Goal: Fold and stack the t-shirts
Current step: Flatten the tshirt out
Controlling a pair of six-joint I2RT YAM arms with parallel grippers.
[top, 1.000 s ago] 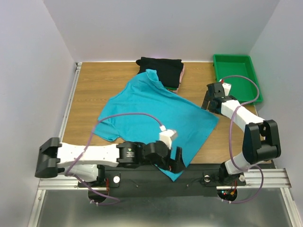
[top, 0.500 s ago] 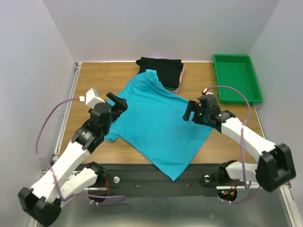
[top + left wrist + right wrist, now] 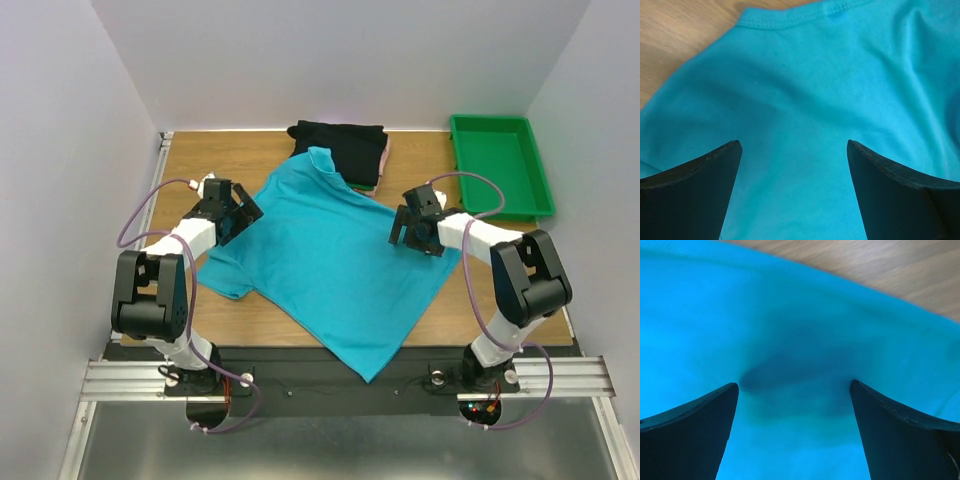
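Observation:
The teal t-shirt (image 3: 330,255) lies spread flat and slanted across the wooden table, its bottom corner hanging over the near edge. A folded stack with a black t-shirt (image 3: 338,143) on top and a pink edge showing sits at the back. My left gripper (image 3: 243,215) is open over the shirt's left sleeve area; teal cloth (image 3: 805,100) fills its wrist view between the spread fingers. My right gripper (image 3: 404,228) is open over the shirt's right edge; teal cloth (image 3: 790,365) lies between its fingers. Neither grips anything.
A rigid green plastic tray (image 3: 500,165) stands at the back right corner. Bare wood table (image 3: 200,165) shows at the back left. White walls close in on three sides.
The left arm swung from the near edge out to the shirt's left side. The right gripper moved left from beside the tray onto the shirt's right edge. The shirt's right corner stayed in place.

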